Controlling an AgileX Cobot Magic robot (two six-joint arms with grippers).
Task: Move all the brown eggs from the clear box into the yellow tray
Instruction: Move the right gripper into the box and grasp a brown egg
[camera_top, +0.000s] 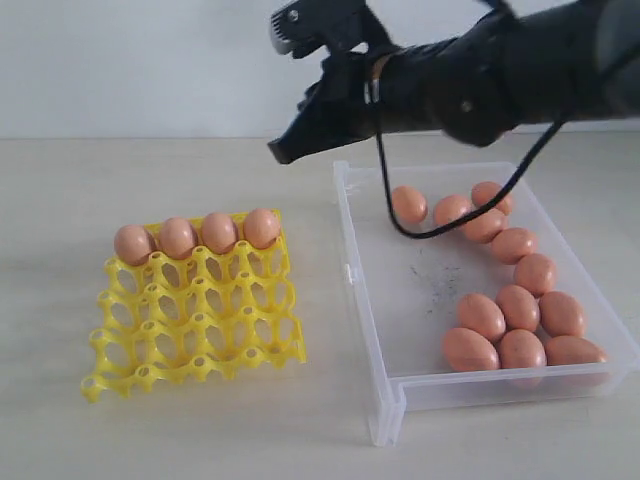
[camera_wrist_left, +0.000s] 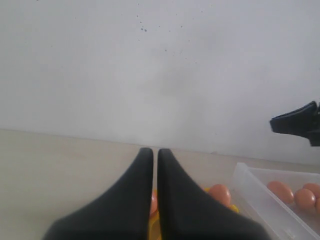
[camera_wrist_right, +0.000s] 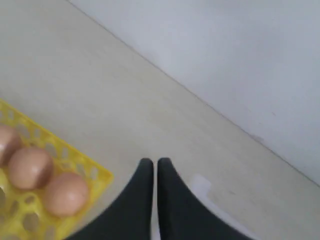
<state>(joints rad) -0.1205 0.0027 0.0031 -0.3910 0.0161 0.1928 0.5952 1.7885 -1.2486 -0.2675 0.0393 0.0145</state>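
Right tool (camera_top: 283, 150) hovers over beige table (camera_top: 200, 420) near wall (camera_top: 120, 60).

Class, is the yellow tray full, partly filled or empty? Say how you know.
Partly filled: the yellow tray holds four brown eggs in one edge row; its other three rows of cups are empty.

The yellow tray (camera_top: 190, 320), a bright four-by-four lattice of open cups, lies flat and slightly skewed, apart from the clear box (camera_top: 358, 290) to its right. Four brown eggs (camera_top: 219, 232) fill the tray's far row (one per cup, standing on end). Twelve more lie on their sides in the shallow transparent box, strung along its right side and bunched toward the near right corner, with dark specks on its floor.
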